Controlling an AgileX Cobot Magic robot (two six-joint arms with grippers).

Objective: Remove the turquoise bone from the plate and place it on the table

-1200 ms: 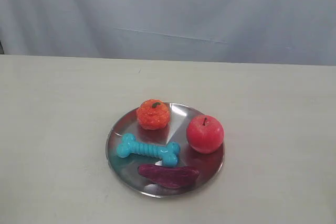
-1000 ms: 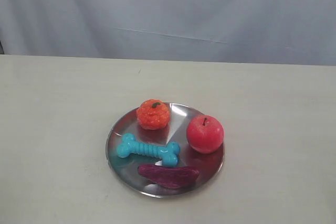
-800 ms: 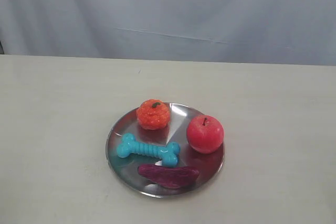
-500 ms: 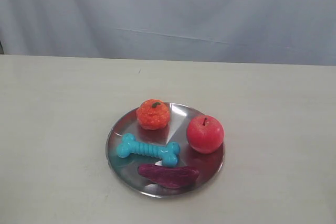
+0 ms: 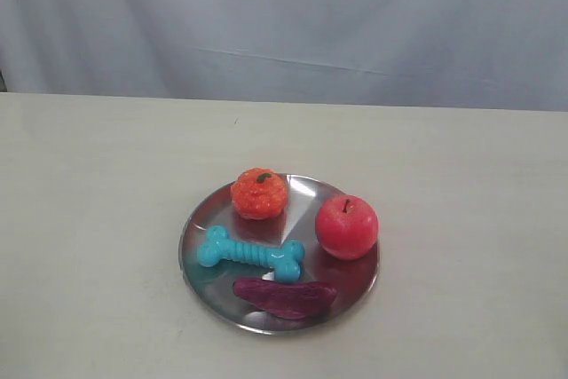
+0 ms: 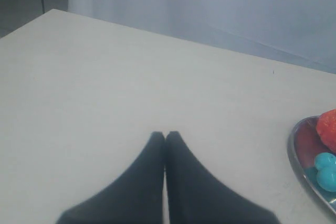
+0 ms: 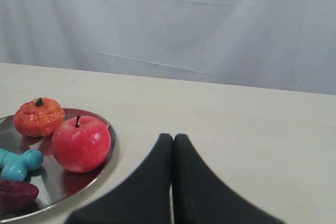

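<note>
The turquoise bone [image 5: 249,254] lies across the front left of the silver plate [image 5: 209,206], which rests on the cream table [image 5: 89,184]. One knobby end of the bone [image 6: 326,170] shows at the edge of the left wrist view, and one end [image 7: 18,163] in the right wrist view. Neither gripper appears in the exterior view. My left gripper [image 6: 165,135] is shut and empty over bare table, well away from the plate [image 6: 295,153]. My right gripper [image 7: 172,137] is shut and empty, beside the plate [image 7: 105,125] on the apple's side.
An orange pumpkin-like fruit [image 5: 258,193], a red apple [image 5: 346,226] and a dark purple elongated piece [image 5: 284,296] share the plate with the bone. A pale grey cloth backdrop [image 5: 284,24] hangs behind the table's far edge.
</note>
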